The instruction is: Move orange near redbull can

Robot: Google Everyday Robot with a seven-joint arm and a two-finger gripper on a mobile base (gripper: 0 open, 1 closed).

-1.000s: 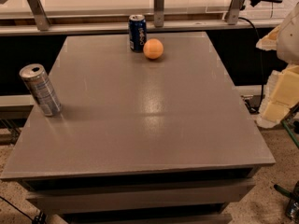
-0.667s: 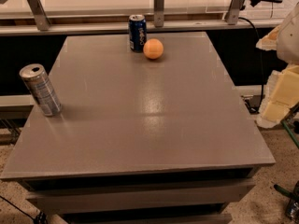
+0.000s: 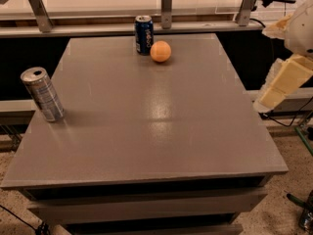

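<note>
The orange (image 3: 160, 51) is a small round fruit on the grey table (image 3: 156, 131), at the far middle, just right of a dark blue can. The redbull can (image 3: 42, 94) is a tall slim silver can standing upright near the table's left edge, well apart from the orange. My gripper is open. Its cream-coloured fingers show at the right edge of the camera view, beside the table and off its surface.
A short dark blue can (image 3: 144, 34) with white lettering stands at the far edge, close to the orange. A light counter with metal posts (image 3: 167, 6) runs behind the table. Cables lie on the floor at the right.
</note>
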